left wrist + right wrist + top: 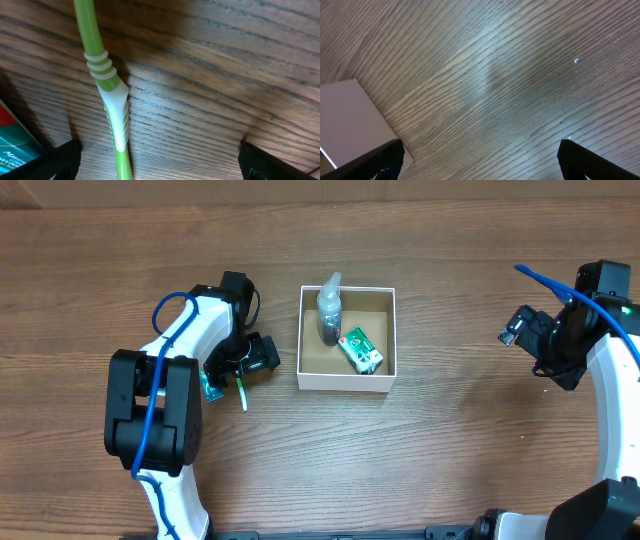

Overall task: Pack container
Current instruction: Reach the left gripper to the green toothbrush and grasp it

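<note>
The container (345, 381), a square white-walled box with a brown inside, sits mid-table. It holds a clear pump bottle (329, 315) and a green packet (361, 350). A green and white toothbrush (243, 395) lies on the table left of the container. My left gripper (238, 370) is open, low over the toothbrush. In the left wrist view the toothbrush handle (112, 100) runs between the spread fingers (160, 162), nearer the left one. My right gripper (528, 338) is open and empty, right of the container. The right wrist view shows its fingers (480, 160) over bare wood and a container corner (345, 115).
A teal packet (210, 387) lies beside the toothbrush under the left arm. It also shows at the lower left of the left wrist view (15, 145), with a red patch. The table is dark wood.
</note>
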